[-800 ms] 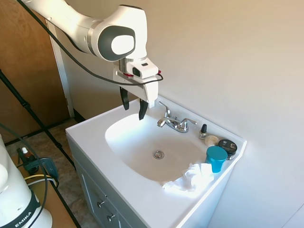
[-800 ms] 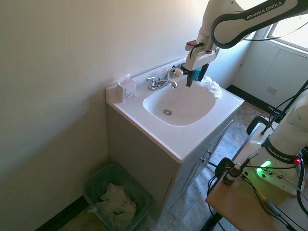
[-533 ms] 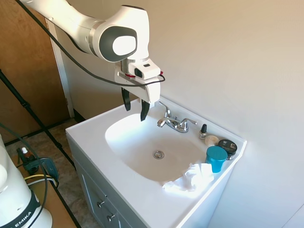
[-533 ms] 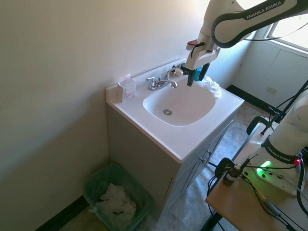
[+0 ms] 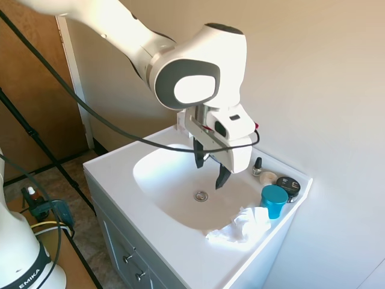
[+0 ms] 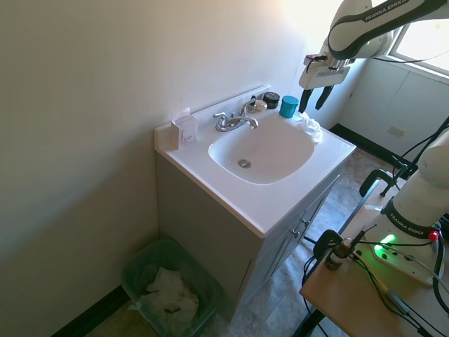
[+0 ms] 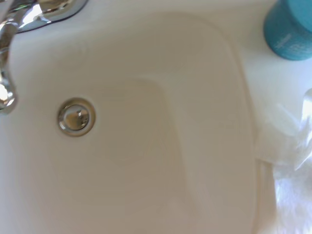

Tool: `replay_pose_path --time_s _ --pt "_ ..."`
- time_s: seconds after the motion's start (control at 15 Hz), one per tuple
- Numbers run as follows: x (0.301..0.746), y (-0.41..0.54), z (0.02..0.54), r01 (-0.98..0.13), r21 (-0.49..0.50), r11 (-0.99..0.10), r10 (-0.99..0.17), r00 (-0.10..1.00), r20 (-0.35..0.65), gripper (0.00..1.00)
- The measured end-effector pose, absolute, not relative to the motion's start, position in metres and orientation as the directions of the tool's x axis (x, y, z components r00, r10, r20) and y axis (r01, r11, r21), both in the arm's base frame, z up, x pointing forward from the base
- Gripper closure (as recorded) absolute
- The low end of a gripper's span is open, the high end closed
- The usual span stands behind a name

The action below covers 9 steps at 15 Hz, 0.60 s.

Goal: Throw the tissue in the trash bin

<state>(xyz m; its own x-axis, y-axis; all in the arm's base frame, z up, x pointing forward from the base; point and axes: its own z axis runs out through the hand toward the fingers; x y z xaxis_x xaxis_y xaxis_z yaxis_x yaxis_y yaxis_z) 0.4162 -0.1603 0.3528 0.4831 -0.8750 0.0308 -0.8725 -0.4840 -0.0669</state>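
In the first exterior view, we are seeing the gripper (image 5: 215, 168) hanging over the white sink basin (image 5: 174, 180), its dark fingers (image 5: 223, 177) spread apart and holding nothing. The crumpled white paper tissue (image 5: 243, 224) is lying on the white counter (image 5: 180, 250) at the basin's near right edge, touching the teal plastic cup (image 5: 274, 200), so no grasp is made yet.

In the second exterior view, we are finding the green mesh trash bin (image 6: 167, 288) on the floor, well apart from the tissue (image 6: 306, 125); pickup, carry and drop are all left.

In the wrist view, we are looking at the chrome drain (image 7: 76, 116), with the tissue (image 7: 292, 165) at the frame's edge.
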Motion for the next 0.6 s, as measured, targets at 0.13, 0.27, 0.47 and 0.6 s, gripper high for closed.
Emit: replay_pose_path --time_s 0.13,0.27,0.47,0.6 --pt "0.430 -0.168 0.342 -0.885 -0.073 -0.460 -0.888 0.458 0.043 0.00" --pt "0.447 -0.177 0.337 -0.901 -0.073 -0.428 -0.904 0.426 0.044 0.00" --pt "0.461 -0.196 0.328 -0.928 -0.064 -0.367 -0.930 0.365 0.043 0.00" --pt "0.464 -0.208 0.319 -0.941 -0.049 -0.335 -0.942 0.333 0.039 0.00"
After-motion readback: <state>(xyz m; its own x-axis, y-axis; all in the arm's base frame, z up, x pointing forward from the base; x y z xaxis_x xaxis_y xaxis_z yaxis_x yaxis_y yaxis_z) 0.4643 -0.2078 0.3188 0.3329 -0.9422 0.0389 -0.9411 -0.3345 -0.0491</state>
